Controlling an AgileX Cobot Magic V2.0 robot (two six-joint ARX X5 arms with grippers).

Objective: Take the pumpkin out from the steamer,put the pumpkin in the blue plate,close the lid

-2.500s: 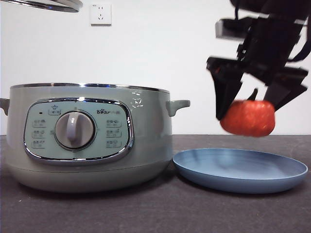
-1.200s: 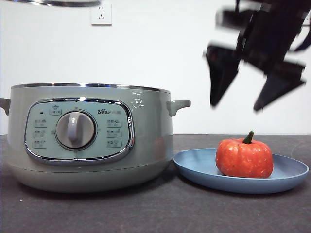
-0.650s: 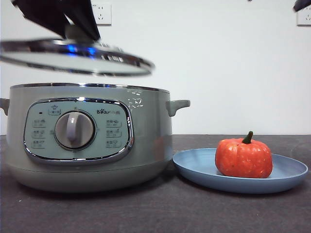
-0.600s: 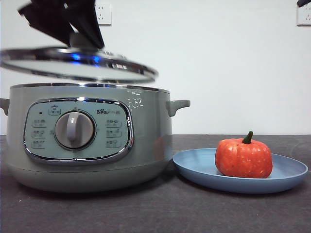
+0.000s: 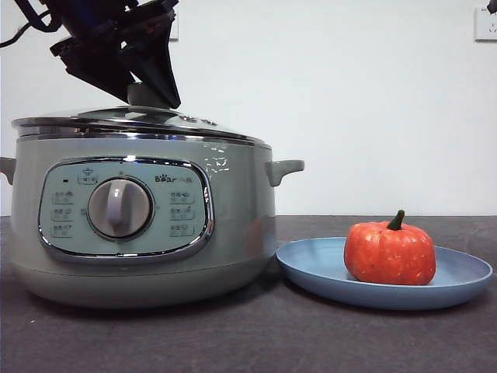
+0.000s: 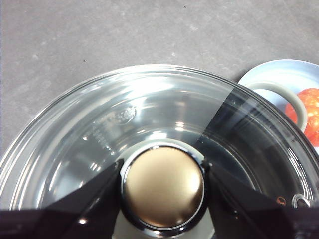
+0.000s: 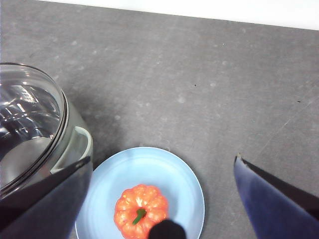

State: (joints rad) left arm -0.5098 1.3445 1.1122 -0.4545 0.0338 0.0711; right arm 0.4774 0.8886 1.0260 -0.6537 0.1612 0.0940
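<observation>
1. Lid (image 5: pixel 132 123) sits on steamer (image 5: pixel 140 221) rim, frame left; left tool (image 5: pixel 144 92) clamped on its knob.
2. Pumpkin (image 5: pixel 390 252) on blue plate (image 5: pixel 311 268), lower right, just beside steamer.
3. Right tool (image 7: pixel 162 199) jaws apart, high above plate.

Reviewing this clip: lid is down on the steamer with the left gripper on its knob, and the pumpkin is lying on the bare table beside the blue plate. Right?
Not quite. The pumpkin sits in the blue plate, not on the table; the front and right wrist views both show it. The rest holds: the lid rests on the steamer, and the left gripper is shut on its knob.
</observation>
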